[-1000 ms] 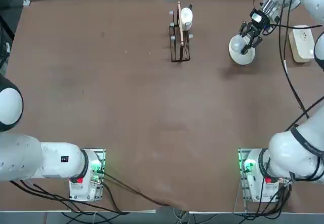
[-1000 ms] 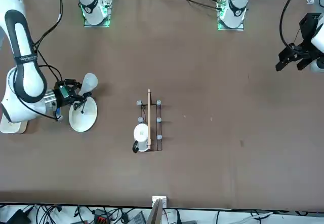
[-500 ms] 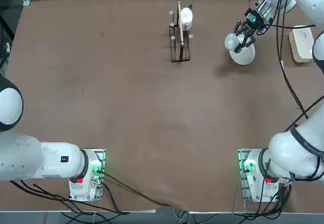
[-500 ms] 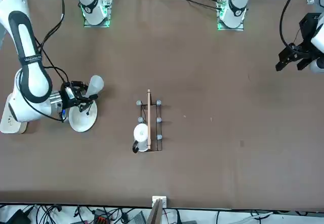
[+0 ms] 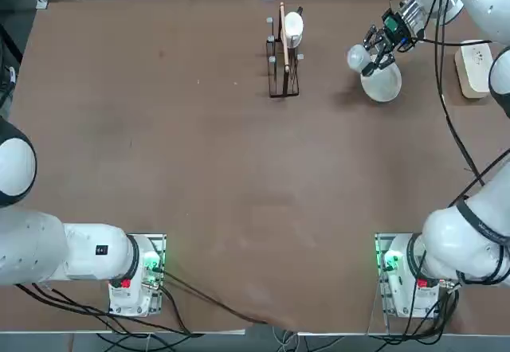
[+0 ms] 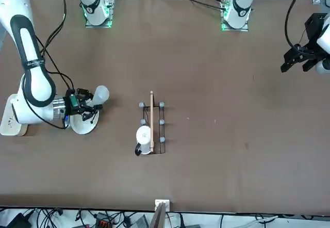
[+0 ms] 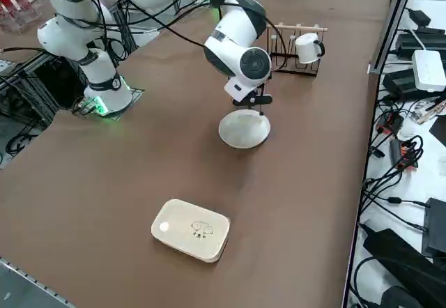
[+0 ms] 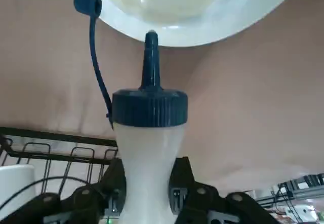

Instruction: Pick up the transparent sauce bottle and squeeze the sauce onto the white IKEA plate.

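Top view: gripping sauce bottle (image 5: 358,58) in right claw (image 5: 371,60), tipped beside/above white plate (image 5: 382,84).
Front view: same tilt, base outward; could drip onto surface (image 6: 206,176) if swung off the rim.
Right side view: mostly hiding bottle; can't judge nozzle height.
Wrist view: clamped round body, nozzle (image 8: 151,64) toward rim; might slip if squeezed unevenly.

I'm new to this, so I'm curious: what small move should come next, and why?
Probably the right gripper should shift the sauce bottle slightly over the white plate before squeezing: its cap is open, but the nozzle appears only just over the rim.
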